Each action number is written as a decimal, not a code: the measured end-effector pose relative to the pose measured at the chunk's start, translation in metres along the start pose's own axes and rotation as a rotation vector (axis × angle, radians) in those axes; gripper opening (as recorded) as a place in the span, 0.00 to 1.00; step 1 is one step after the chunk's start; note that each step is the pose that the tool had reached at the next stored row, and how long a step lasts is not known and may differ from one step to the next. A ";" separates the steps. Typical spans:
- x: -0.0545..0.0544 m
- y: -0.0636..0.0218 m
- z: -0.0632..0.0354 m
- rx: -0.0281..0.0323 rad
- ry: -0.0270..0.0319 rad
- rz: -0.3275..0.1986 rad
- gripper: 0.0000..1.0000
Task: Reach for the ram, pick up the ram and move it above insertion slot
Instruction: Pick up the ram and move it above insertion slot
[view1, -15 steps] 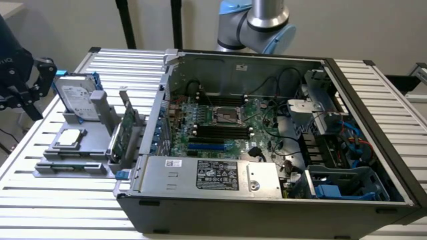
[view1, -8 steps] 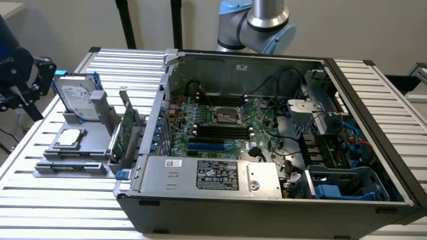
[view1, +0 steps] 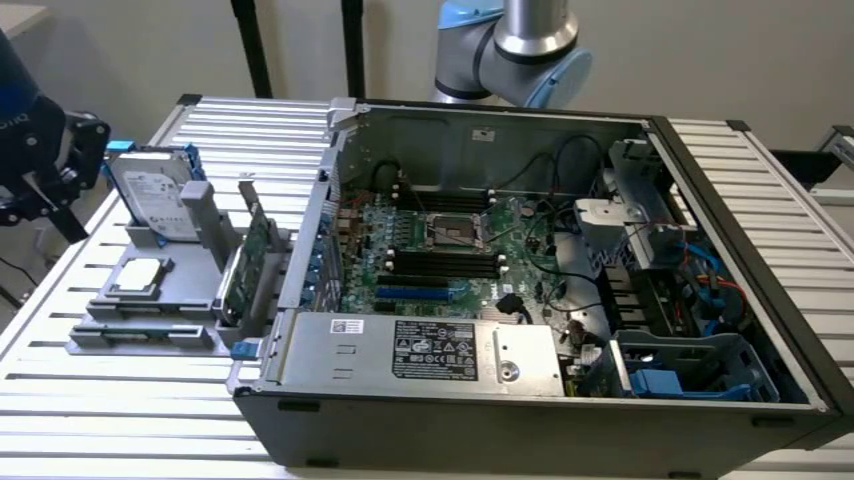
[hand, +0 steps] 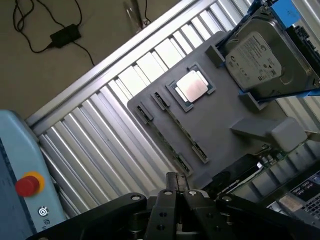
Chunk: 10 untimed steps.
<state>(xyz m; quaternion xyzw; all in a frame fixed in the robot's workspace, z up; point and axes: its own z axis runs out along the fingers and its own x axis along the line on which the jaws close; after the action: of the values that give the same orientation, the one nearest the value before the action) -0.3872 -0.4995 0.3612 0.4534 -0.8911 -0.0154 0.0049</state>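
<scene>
**Desk:** Slatted aluminium, that was the tabletop (view1: 120, 420) on my screen. What did you use as your mark?

**Me:** I went by the grey tray (view1: 180, 295). The ram (view1: 140, 330) stood on its long side in holders on that tray, along the edge farthest from the hard drive (view1: 154, 195), which stood at the tray's opposite end. A processor chip (view1: 140, 280) sat in the tray between the two. An expansion card (view1: 256, 255) stood upright on the tray's side nearest the computer case (view1: 534, 425).

**Desk:** And the tool?

**Me:** The tool (hand: 176, 184) hung off the tray's side away from the case, clear of the tray and touching nothing. I saw its fingers pressed together with nothing between them. The ram was well apart from it, so I had no grip on it at that point.

**Desk:** Where was the insertion slot?

**Me:** The insertion slot (view1: 441, 262) was across from the tray, inside the open case that stood just beside it. It was one of several black sockets lying parallel on the motherboard (view1: 514, 225), and I saw nothing seated in them.
</scene>
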 end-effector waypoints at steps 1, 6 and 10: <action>0.000 0.0000 0.0000 0.0006 0.0001 -0.020 0.11; 0.000 0.0000 -0.0001 0.0052 -0.0014 -0.110 0.11; 0.000 0.0000 0.0002 0.0071 -0.0026 -0.182 0.11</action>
<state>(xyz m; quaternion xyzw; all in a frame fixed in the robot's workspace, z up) -0.3872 -0.4994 0.3611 0.5326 -0.8463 -0.0132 0.0007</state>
